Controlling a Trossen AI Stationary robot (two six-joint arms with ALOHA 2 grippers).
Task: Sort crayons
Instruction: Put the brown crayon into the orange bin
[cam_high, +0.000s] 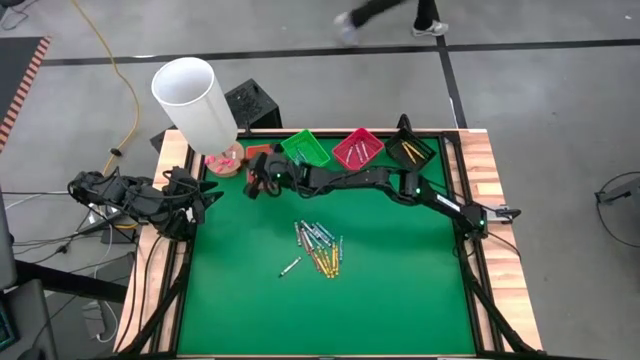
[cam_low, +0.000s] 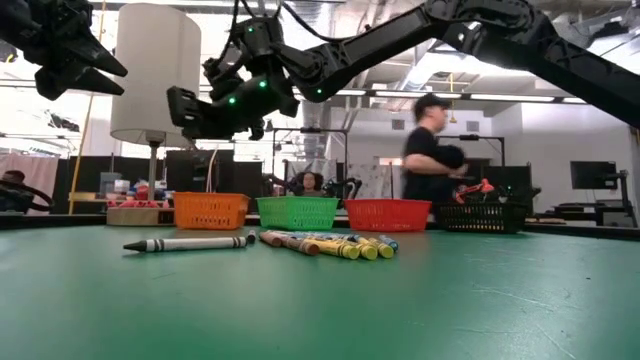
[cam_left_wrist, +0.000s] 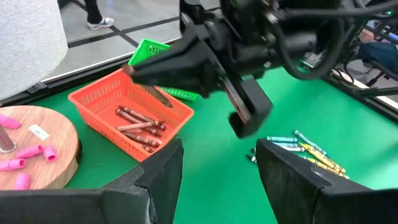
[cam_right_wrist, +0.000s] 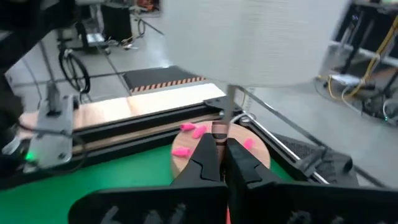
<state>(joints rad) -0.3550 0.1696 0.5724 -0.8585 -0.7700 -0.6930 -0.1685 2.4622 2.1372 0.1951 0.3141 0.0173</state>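
Crayons (cam_high: 320, 247) are lying in a loose heap mid-table on the green mat (cam_high: 400, 300), yellows and blues fanned together, with 1 greyish crayon (cam_low: 187, 243) sitting apart on the side toward the left arm. I'm judging them light, stiff and waxy, paper-wrapped, liable to roll or snap if pinched hard. Best hold looks to be across the middle of a stick, taking the outlying ones first so neighbours aren't dragged along.

Brown crayons (cam_left_wrist: 140, 121) are already resting in the orange tray (cam_left_wrist: 98, 94). The green tray (cam_high: 306, 147), pink tray (cam_high: 357, 148) and black tray (cam_high: 411, 150) are lining the far edge beside it.

Right gripper (cam_high: 262, 176) is hovering over the orange tray at the far left end of the row, well apart from the heap. Its fingers (cam_right_wrist: 208, 158) are pressed together, and a reddish sliver is showing between the tips; I'm taking that for 1 crayon in the pinch, though I can't be certain.

Left gripper (cam_left_wrist: 219, 163) is waiting off the table's left edge, raised, fingers spread and carrying nothing, pointing toward the orange tray.

A lamp (cam_high: 195, 100) on a wooden base (cam_left_wrist: 37, 149) with pink erasers is standing at the far-left corner. A person (cam_low: 432, 150) is passing behind the table.
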